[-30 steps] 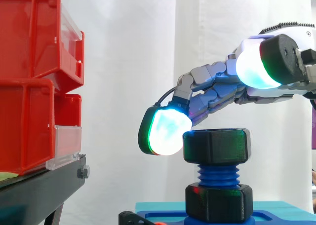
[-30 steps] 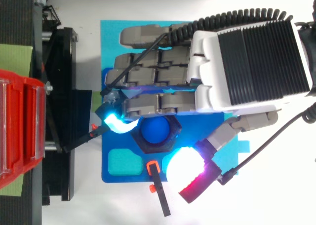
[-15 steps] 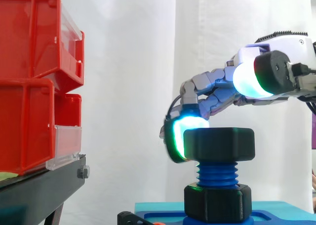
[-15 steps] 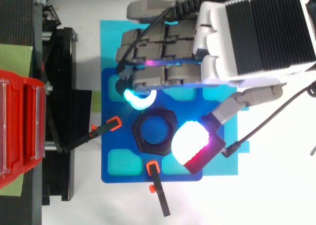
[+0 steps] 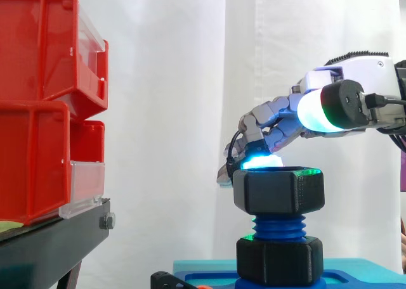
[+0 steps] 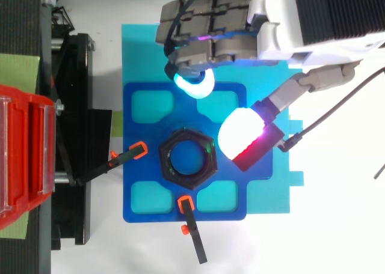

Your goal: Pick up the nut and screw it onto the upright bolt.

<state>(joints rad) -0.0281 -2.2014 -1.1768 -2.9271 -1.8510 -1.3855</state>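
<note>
Already seated on the top threads of the bolt (image 5: 278, 227), the nut (image 5: 278, 191) stands free while the hand (image 6: 313, 15) hovers near it, fingers (image 6: 198, 18) loosely bent and holding nothing, likely poised for a fresh turning grip.

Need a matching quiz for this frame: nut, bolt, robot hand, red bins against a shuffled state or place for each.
1. nut
2. bolt
3. robot hand
4. red bins

A. stacked at the side view's left
B. blue, upright, threaded
C. clear of the nut, holding nothing
D. black, hexagonal, sitting on the threads

Pairs: 1-D, 2-B, 3-C, 4-A
</note>
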